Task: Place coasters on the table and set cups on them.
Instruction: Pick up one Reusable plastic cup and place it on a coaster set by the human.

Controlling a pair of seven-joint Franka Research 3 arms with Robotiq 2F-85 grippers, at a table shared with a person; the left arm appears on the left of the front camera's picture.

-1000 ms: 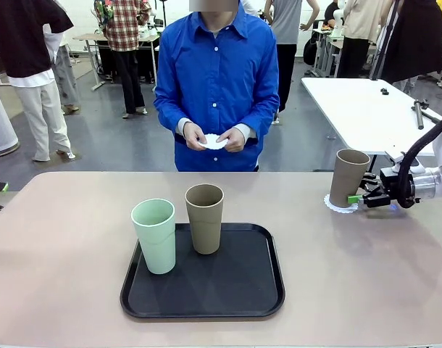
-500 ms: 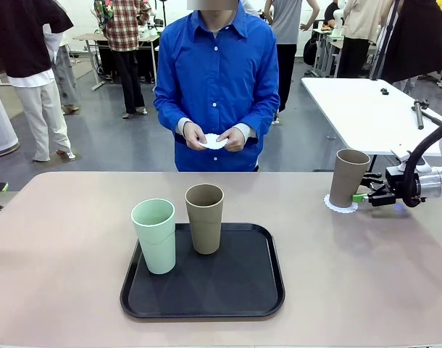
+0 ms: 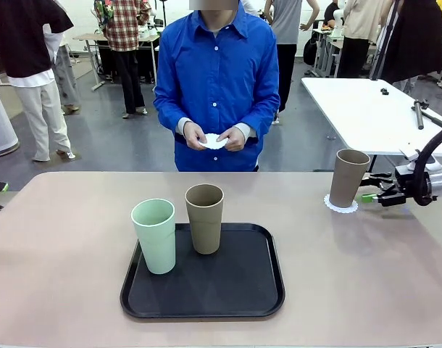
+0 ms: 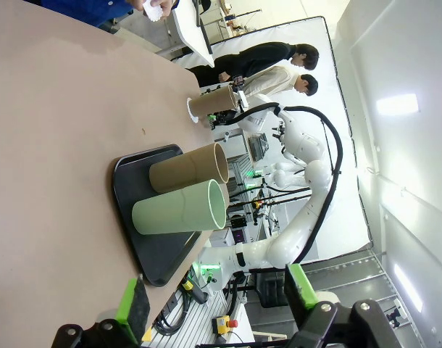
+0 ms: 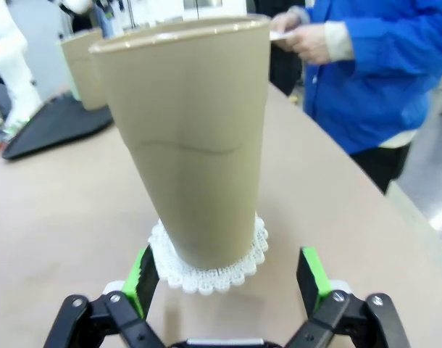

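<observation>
where the coaster lies: small round white paper doily with a scalloped lacy rim (image 3: 340,205), flat on the smooth beige-pink table (image 3: 61,246) near its far right corner.
cup on it: tall tapered matte tan tumbler (image 3: 349,177), upright, centred on that doily.
right gripper (image 5: 227,279): spread wide, facing the tumbler's base, green pads apart from it.
left gripper (image 4: 215,293): spread, nothing between its pads.
tray: black rounded-rectangle tray (image 3: 268,290) at the near edge's middle, carrying a pale mint tumbler (image 3: 156,235) and a second tan tumbler (image 3: 205,217), both upright.
person's hands (image 3: 194,135): holding another white lacy doily (image 3: 214,141) beyond the far edge.
</observation>
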